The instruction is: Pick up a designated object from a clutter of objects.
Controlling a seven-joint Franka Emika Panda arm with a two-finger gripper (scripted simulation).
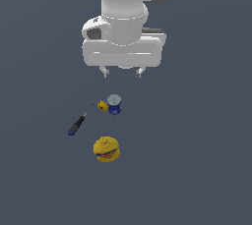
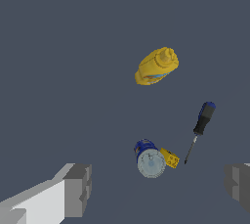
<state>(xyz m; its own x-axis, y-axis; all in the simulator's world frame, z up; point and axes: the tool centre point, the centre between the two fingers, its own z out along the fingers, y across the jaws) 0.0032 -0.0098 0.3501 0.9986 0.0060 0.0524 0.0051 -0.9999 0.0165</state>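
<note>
End effector (image 1: pixel 122 72) hangs wide above blue can (image 1: pixel 114 104), yellow block (image 1: pixel 102 105) touching it, screwdriver (image 1: pixel 79 121) near.

Only the floor (image 1: pixel 197 180) is no part of the task. It is a flat, matte, slate-grey surface that fills the exterior view out to every edge, from twelve o'clock round to twelve again. No seam, pattern or border shows on it. In the wrist view the floor (image 2: pixel 58 47) has the same even colour throughout.
</note>
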